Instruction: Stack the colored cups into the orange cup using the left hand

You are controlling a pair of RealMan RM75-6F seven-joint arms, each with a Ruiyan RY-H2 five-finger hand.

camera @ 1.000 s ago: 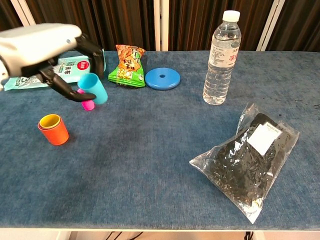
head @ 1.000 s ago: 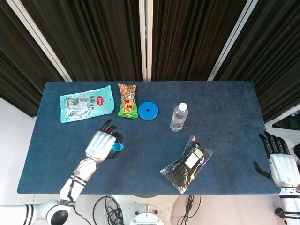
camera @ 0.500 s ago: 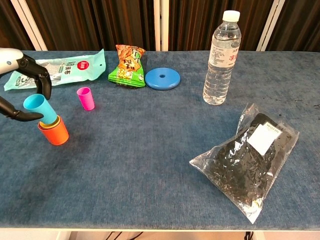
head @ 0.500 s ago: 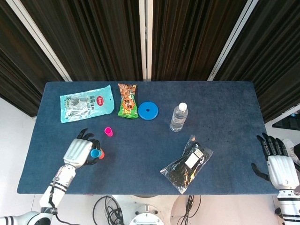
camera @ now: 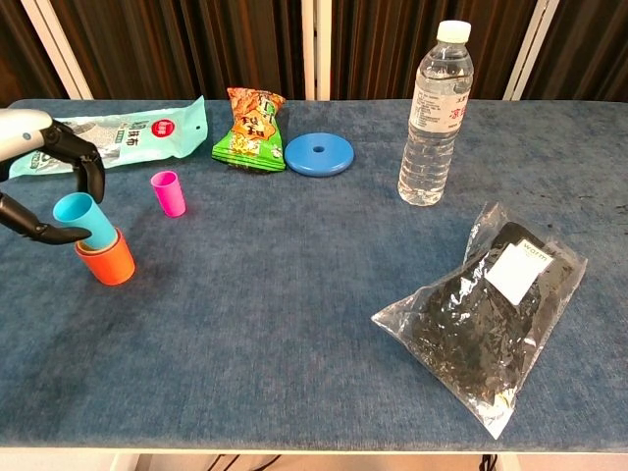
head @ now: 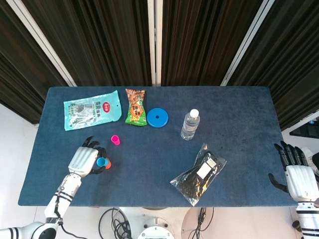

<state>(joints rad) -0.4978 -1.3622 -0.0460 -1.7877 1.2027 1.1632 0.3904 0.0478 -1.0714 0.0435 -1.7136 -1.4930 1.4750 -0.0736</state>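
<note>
Over the last second the robot's left hand (camera: 39, 186) has carried the small blue plastic cup (camera: 84, 220) away from the small pink plastic cup (camera: 168, 192) and across to the squat orange plastic cup (camera: 108, 258), and in the last half second it has pushed the blue one a little deeper. The blue cup now sits tilted in the orange cup's mouth, base down, its open rim leaning toward ten o'clock. The left hand still pinches it, thumb on the near side and fingers curled over the far side.

The insertion looks close to done, but the tilt suggests the blue cup needs straightening before it seats fully and the hand lets go. A yellow rim showed inside the orange cup a second ago; it is hidden now, so whether a cup lies under the blue one cannot be told from these views.

The pink cup stands free, mouth up, at about one o'clock from the orange cup and near it; it appears to be the next one to stack.

In the head view the stack sits at the seven o'clock part of the blue cloth-covered bench (head: 239, 114), just beside the left hand. The right hand (head: 301, 177) hangs off the bench's four o'clock edge, fingers spread, holding nothing.
</note>
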